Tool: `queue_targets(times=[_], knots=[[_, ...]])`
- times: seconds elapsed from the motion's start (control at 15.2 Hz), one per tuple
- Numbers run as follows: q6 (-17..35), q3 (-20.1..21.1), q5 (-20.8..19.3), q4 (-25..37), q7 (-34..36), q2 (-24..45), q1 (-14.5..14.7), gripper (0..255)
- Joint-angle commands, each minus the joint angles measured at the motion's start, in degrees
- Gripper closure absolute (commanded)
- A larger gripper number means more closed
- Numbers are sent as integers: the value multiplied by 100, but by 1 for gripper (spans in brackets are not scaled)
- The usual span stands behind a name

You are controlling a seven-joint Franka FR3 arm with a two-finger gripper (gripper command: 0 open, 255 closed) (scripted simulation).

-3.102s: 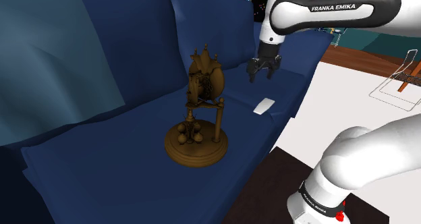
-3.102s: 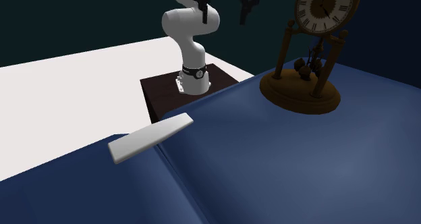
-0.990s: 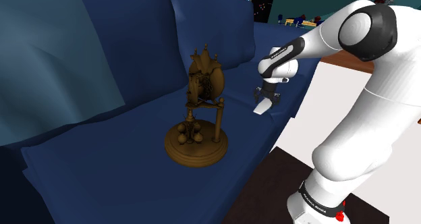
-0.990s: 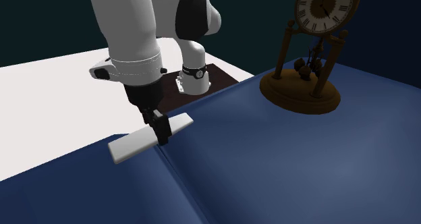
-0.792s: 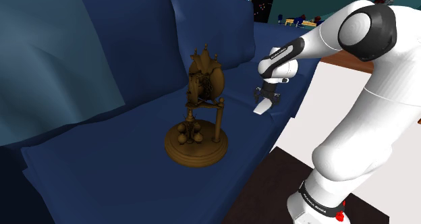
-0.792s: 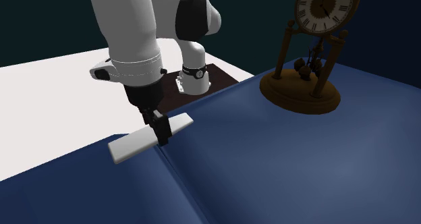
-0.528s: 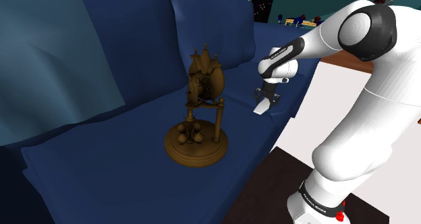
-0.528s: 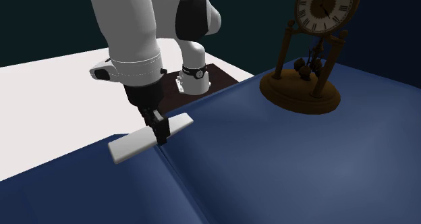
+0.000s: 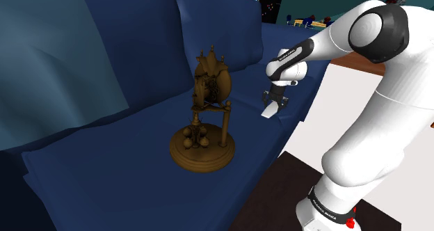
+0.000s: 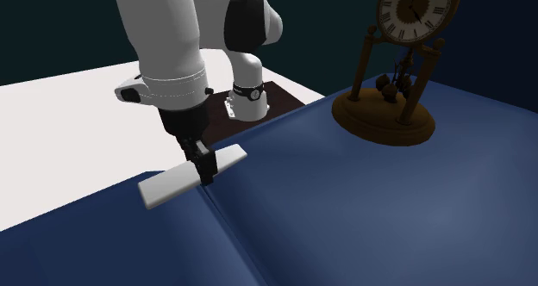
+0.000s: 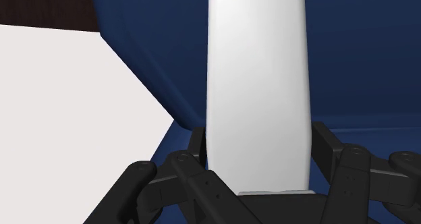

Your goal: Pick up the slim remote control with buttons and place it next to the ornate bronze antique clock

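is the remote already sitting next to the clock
No, in the shoulder view the white remote lies near the blue sofa's front edge, well apart from the bronze clock.

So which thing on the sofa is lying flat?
The slim white remote, clasped by the tool; the bronze clock stands upright, apart.

Shoulder view overlooks the sofa [image 9: 104,174]; second exterior faces the arm [image 10: 168,34], both sharing the clock [image 9: 209,87].

I see my gripper [image 9: 273,107] down on the white remote [image 9: 267,114]. The bronze clock [image 9: 205,115] stands at its nine o'clock.
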Motion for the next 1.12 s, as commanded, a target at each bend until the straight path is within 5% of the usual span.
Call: queue_targets(times=[0.0, 1.06], knots=[[1, 0, 0, 0, -1, 1, 0, 255], [-1229, 18, -174, 564, 114, -681, 14, 255]])
